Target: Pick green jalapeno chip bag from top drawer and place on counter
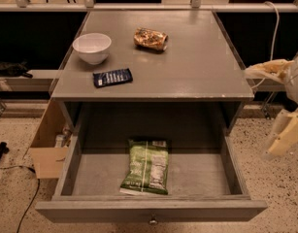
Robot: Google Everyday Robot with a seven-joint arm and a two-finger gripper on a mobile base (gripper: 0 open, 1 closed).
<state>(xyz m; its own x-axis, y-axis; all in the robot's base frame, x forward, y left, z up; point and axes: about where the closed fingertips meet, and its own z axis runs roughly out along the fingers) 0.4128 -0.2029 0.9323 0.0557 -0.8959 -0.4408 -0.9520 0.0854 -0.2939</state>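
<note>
gripper [265, 110] beside counter [197, 57] right edge, fingers [284, 135] spread apart

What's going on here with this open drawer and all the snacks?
A robot is meant to take the green jalapeno chip bag out of the top drawer and put it on the counter. Nothing is being held yet. The drawer is pulled open and the bag lies flat inside it. The robot's tool hangs off to the right of the cabinet, apart from everything. On the counter sit a white bowl, a brown-gold can and a dark blue packet.
</note>
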